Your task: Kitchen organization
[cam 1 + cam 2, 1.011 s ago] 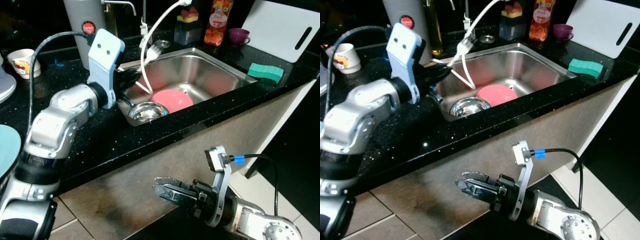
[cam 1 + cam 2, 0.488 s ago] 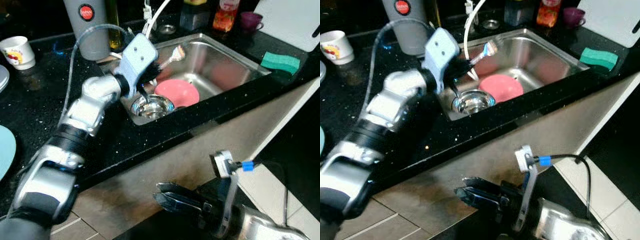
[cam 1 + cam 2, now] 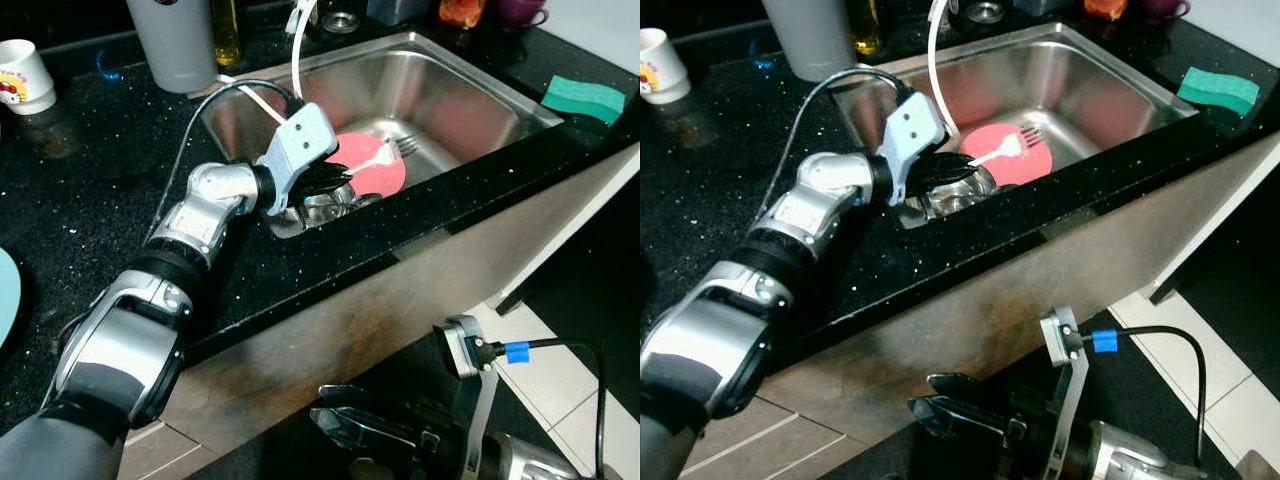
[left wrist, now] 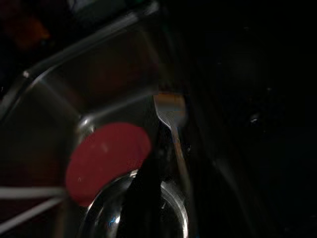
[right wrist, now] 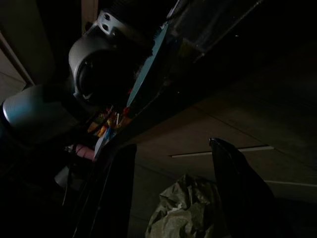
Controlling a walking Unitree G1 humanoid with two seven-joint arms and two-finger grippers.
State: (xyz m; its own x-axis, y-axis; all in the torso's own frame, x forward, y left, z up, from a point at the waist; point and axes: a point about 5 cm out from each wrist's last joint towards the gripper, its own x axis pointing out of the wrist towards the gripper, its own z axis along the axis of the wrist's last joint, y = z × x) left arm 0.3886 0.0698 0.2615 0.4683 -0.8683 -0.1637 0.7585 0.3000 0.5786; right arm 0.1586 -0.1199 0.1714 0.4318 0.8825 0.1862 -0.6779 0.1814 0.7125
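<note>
One fork (image 3: 375, 158) pinched by its handle in my left gripper (image 3: 335, 177), fingers pressed together on it, tines pointing away from me over the pink plate (image 3: 1025, 160) in the sink (image 3: 470, 95). Steel bowl (image 3: 955, 195) sits just under my fingers. Held low over the basin, probably to set it down with the dishes. My right gripper (image 3: 940, 412) hangs idle in front of the counter (image 3: 120, 190), fingers spread.

We see a black speckled table (image 3: 120, 170) w/ a steel sink (image 3: 470, 95) set into it. On the table: a green sponge (image 3: 589, 97) right of the sink, a white printed mug (image 3: 24, 75) far left, a grey canister (image 3: 177, 45) behind, an oil bottle (image 3: 225, 30) beside it.
</note>
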